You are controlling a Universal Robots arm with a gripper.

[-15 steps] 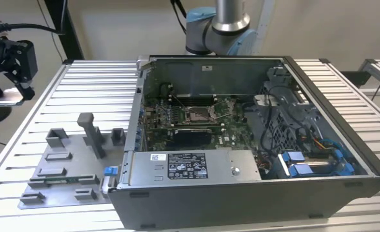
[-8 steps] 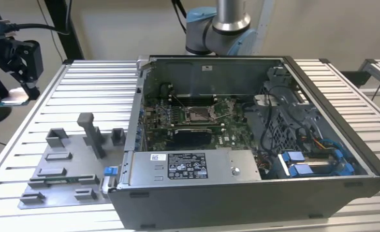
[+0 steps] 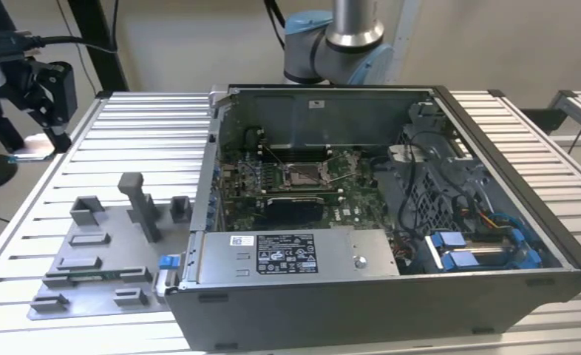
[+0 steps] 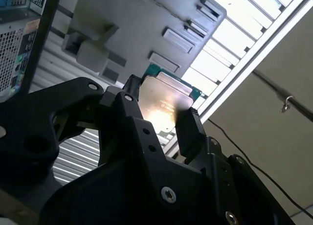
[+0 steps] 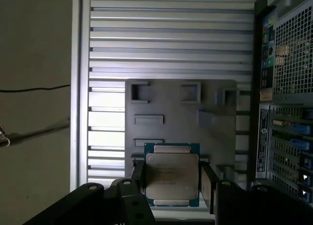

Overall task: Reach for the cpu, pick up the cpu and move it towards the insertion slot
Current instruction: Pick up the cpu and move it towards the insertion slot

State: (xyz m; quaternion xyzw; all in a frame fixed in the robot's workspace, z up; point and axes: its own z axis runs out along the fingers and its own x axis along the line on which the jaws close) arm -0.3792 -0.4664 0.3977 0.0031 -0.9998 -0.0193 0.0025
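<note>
The cpu (image 5: 172,175) sits squarely between my jaws, with one black finger (image 5: 138,175) against one of its edges and the other against the opposite edge. The jaws are closed down to the width of the chip and grip it by those two sides. Its broad face is left bare in both wrist views.

In the second wrist view the chip (image 4: 164,100) stands out beyond the fingertips, up off the grey fixture plate (image 4: 146,19) seen behind it. In the first wrist view that same plate (image 5: 181,112), with its raised blocks and shallow pockets, lies beyond the chip on the slatted metal surface (image 5: 171,34).

The cpu is a small flat square. It has a pale silver-to-tan metal lid with stepped corners, set on a thin green board that shows as a rim along two sides. A bright patch of glare lies across the lid in the second wrist view, and there is faint print on it in the first.

In the exterior view my jaws hang in the upper left of the frame, past the edge of the surface. The insertion slot (image 3: 307,174) has a shiny metal frame and a dark centre on green board. It lies near the middle of the frame inside the open computer case (image 3: 369,310), well apart from the jaws.
</note>
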